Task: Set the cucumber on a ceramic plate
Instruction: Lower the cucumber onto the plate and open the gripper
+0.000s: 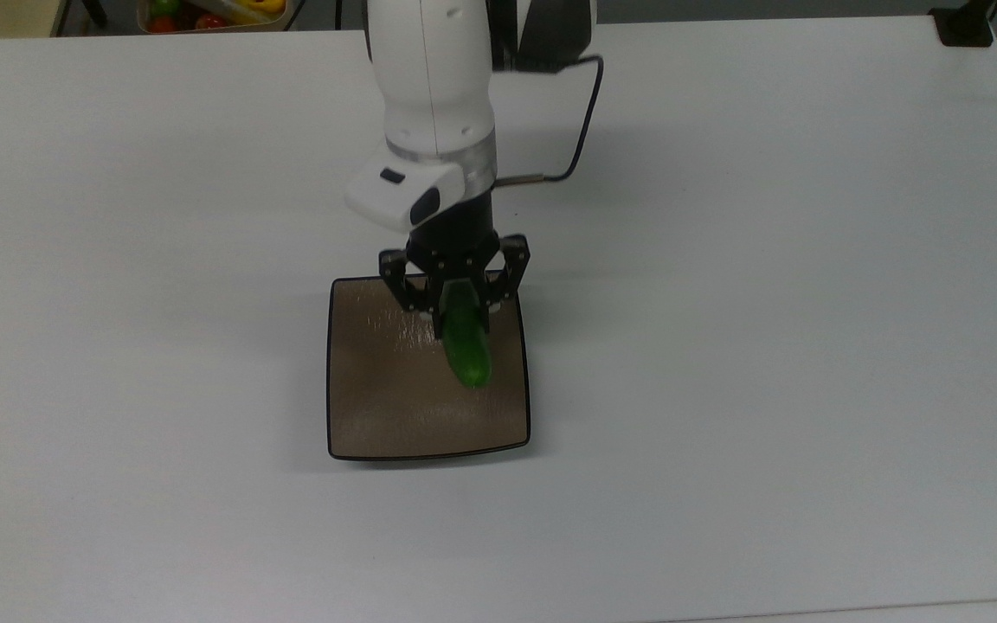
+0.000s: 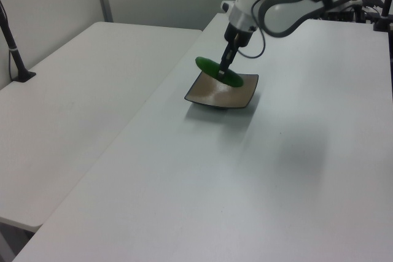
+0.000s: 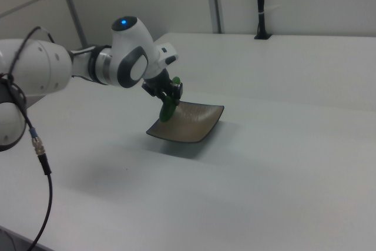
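My gripper (image 1: 455, 305) (image 2: 223, 70) (image 3: 167, 95) is shut on the dark-green cucumber (image 1: 466, 342) (image 2: 218, 72) (image 3: 167, 110) around its middle. The cucumber hangs above the far part of the square brown ceramic plate (image 1: 395, 407) (image 2: 212, 96) (image 3: 194, 124), clear of its surface. In the top view its near end points toward the plate's near edge. The plate lies flat on the white table (image 1: 767, 346).
A bin of coloured fruit (image 1: 204, 13) stands beyond the table's far edge at the top view's upper left. A black clamp (image 1: 961, 26) sits on the far right corner. A cable (image 1: 581, 130) trails from the arm. A second white table (image 2: 73, 90) adjoins in the left view.
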You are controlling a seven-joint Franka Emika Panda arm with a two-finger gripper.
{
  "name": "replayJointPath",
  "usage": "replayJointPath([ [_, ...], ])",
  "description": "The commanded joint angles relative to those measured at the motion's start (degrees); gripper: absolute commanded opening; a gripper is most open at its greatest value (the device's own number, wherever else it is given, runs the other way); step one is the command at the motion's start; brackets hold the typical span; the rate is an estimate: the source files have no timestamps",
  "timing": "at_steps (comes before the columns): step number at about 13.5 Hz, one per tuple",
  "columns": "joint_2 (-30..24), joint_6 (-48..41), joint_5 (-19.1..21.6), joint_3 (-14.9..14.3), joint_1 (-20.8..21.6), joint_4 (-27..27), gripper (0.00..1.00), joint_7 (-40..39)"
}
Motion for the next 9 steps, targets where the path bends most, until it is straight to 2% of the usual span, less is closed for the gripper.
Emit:
replayJointPath([
  [1, 4.12, 2.03, 0.62, -0.04, -0.25, 3.99, 0.11, -0.84],
  [3, 4.83, 2.82, 0.62, -0.04, -0.42, 3.90, 0.22, -0.84],
  [7, 5.27, 4.67, 0.53, -0.04, -0.95, 3.46, 0.61, -0.93],
  [9, 5.27, 4.76, 0.53, -0.04, -1.13, 3.37, 0.65, -0.93],
])
